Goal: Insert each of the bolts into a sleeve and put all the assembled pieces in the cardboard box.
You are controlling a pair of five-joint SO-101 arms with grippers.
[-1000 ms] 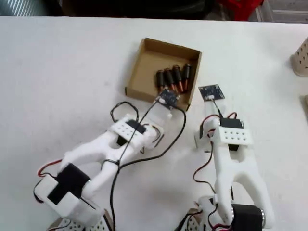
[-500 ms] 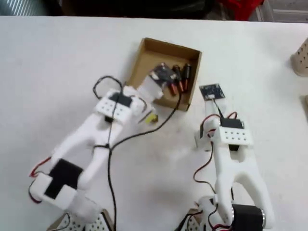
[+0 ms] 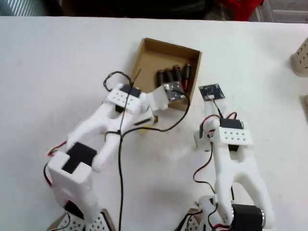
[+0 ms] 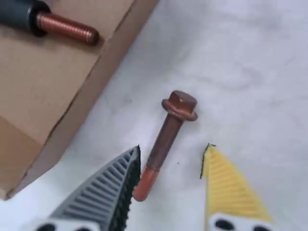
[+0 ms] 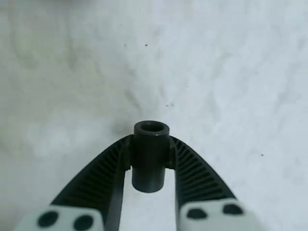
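On the white worktop (image 3: 62, 62) an open cardboard box (image 3: 150, 60) is seen from the high view, with four assembled pieces (image 3: 172, 75) laid side by side towards its right side. The left arm (image 3: 103, 122) is stretched towards the box's near corner, and the right arm (image 3: 232, 144) is placed to the right of the box, well apart from it. In the left wrist view the left gripper (image 4: 172, 149) is shown with its fingers spread wide, one grey (image 4: 115, 185) and one yellow (image 4: 226, 185), and nothing is clamped by them. A copper-coloured bolt (image 4: 166, 137) is seen lying flat on the worktop between those fingers, its flanged head pointed away from the gripper and its other end just beside the grey finger; whether the two touch cannot be told. The bolt lies just beside the outer wall of the box, outside it. In the right wrist view the right gripper (image 5: 150, 142) is shown closed on a dark sleeve (image 5: 150, 159), which is gripped on both sides by the black fingers (image 5: 192, 168) with its open bore turned away from them. Whether the sleeve rests on the worktop or is held above it cannot be told.
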